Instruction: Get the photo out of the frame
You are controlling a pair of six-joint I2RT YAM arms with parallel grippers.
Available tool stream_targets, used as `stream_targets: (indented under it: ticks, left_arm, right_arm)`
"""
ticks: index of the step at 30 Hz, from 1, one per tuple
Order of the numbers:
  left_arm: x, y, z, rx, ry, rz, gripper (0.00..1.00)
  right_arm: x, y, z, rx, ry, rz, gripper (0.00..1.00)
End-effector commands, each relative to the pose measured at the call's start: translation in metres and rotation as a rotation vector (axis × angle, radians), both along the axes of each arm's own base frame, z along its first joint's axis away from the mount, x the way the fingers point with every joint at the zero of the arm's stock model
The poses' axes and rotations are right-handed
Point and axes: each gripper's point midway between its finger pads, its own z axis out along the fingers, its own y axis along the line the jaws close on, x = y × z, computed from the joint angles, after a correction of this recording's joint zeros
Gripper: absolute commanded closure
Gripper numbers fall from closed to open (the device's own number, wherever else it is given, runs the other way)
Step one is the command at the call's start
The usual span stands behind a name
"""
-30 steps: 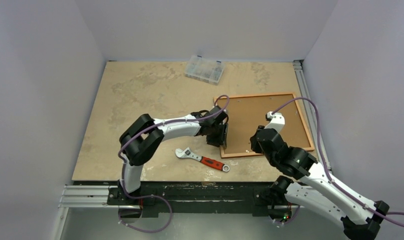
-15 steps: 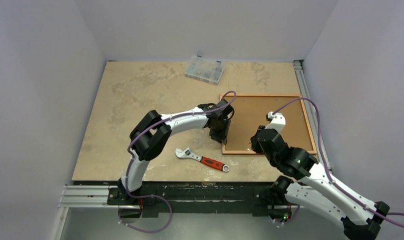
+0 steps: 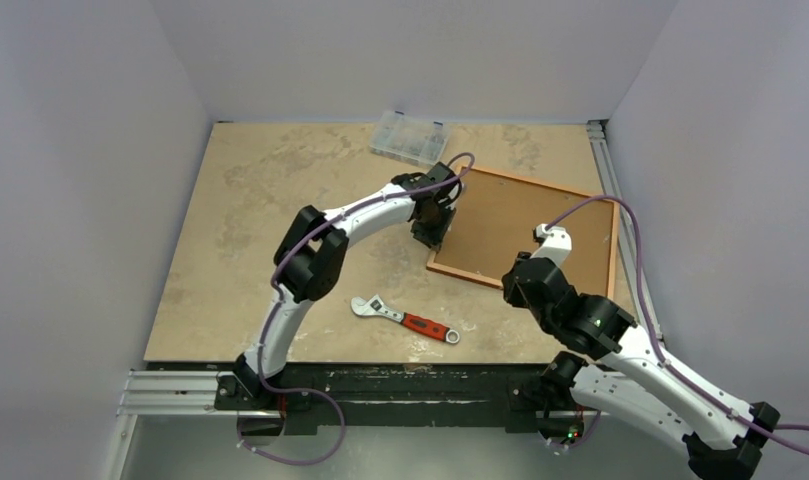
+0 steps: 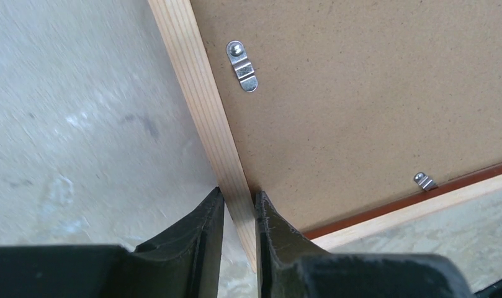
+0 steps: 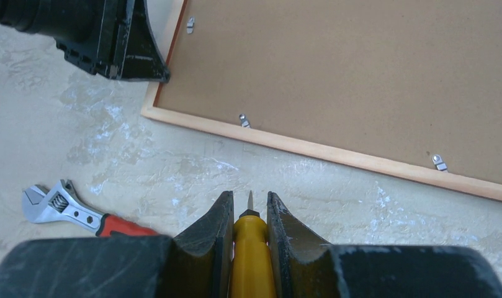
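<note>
Left wrist view: my left pincer point(image 4: 239, 200) grips the short left rail of the frame point(image 4: 195, 105), face down by the right edge of the counter point(image 3: 280, 200). My right pincer point(image 5: 248, 208), clamped on a screwdriver point(image 5: 251, 248), faces its long near rail. The photo is hidden underneath.

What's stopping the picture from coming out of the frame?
The brown backing board lies inside the frame and covers everything. Small metal clips sit on the board by the rails and seem to pin it. The photo itself is hidden, presumably underneath.
</note>
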Motion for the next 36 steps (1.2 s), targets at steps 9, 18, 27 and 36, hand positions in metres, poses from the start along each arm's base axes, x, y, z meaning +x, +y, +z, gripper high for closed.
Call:
stream_targets:
  ticks: [9,18,27,36]
  left_arm:
    - [0.031,0.002,0.071,-0.136,0.000,0.062,0.56]
    - [-0.021,-0.006,0.103,-0.464,0.240,0.406,0.31]
    - [-0.037,-0.020,0.066,-0.574,0.500,0.780,0.35]
    - [-0.037,-0.014,0.027,-0.389,0.418,1.034,0.42]
  right_arm:
    - [0.001,0.000,0.010,0.037,-0.011,-0.031,1.00]
    - [0.002,-0.001,0.008,0.031,-0.015,-0.034,1.00]
    - [0.000,-0.002,0.012,0.053,-0.034,-0.031,1.00]
    - [0.000,-0.002,0.011,0.053,-0.031,-0.028,1.00]
